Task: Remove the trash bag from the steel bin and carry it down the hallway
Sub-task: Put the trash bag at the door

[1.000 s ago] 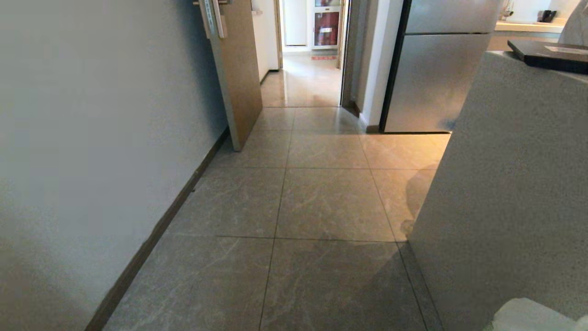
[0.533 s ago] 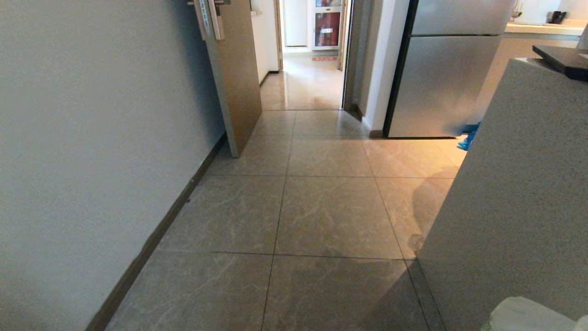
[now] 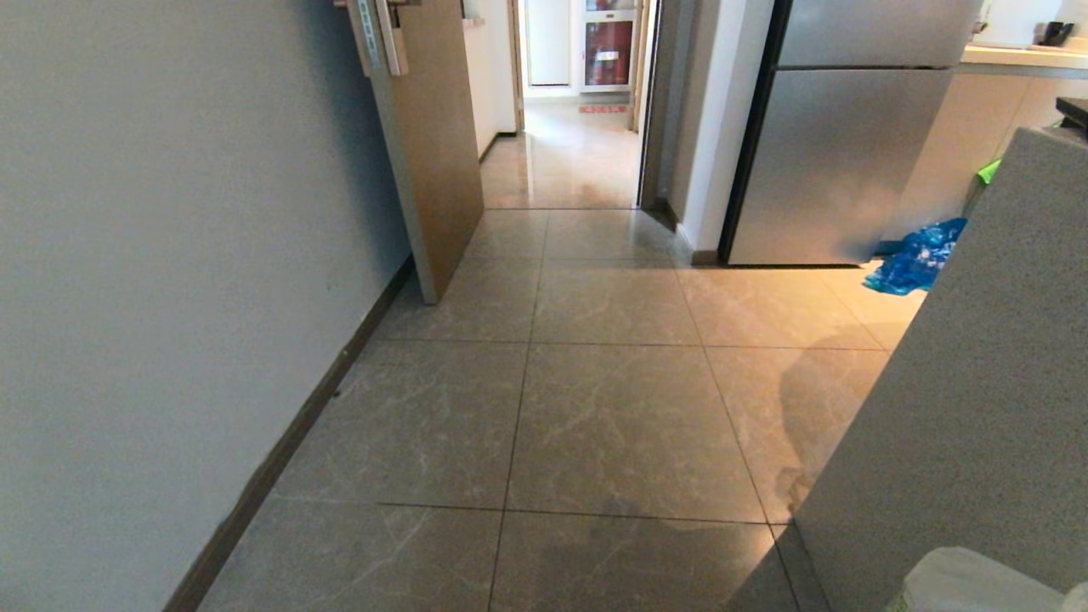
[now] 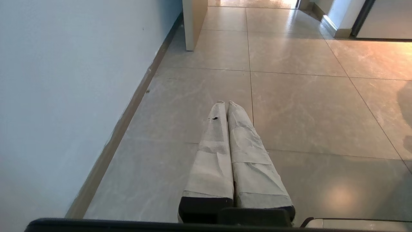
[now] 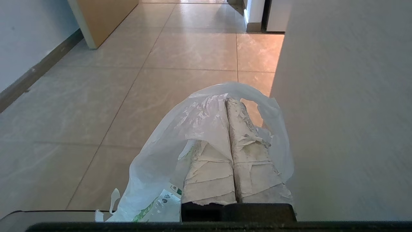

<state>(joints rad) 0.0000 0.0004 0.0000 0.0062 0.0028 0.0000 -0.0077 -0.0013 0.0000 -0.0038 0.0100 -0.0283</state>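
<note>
White crinkly plastic, the trash bag (image 5: 199, 135), drapes over the right gripper (image 5: 227, 102), whose two taped fingers are pressed together with the bag's film pinched between them; green-and-white packaging shows low in the bag near the wrist. In the head view only a pale corner of the bag (image 3: 977, 582) peeks in at the lower right. The steel bin is not in sight, so the bag appears to be out of it already and the carrying step is in hand. The left gripper (image 4: 225, 103) is held out low over the floor (image 3: 612, 416) with its taped fingers closed on nothing. The next move seems to call for driving straight on toward the open doorway (image 3: 565, 110) ahead, with the grip kept tight and the hanging bag kept off the grey speckled counter (image 3: 960, 382) that stands close on the right. Glossy grey-beige marble-look tiles cover the floor, lit warm orange toward the right. A plain pale wall (image 3: 170, 255) with dark skirting runs along the left, ending at a wooden door (image 3: 433, 144) standing open. A steel fridge (image 3: 841, 144) stands ahead on the right, with a crumpled blue bag (image 3: 914, 259) on the floor just beside it. Beyond the doorway the tiled hallway runs on, brightly lit.
</note>
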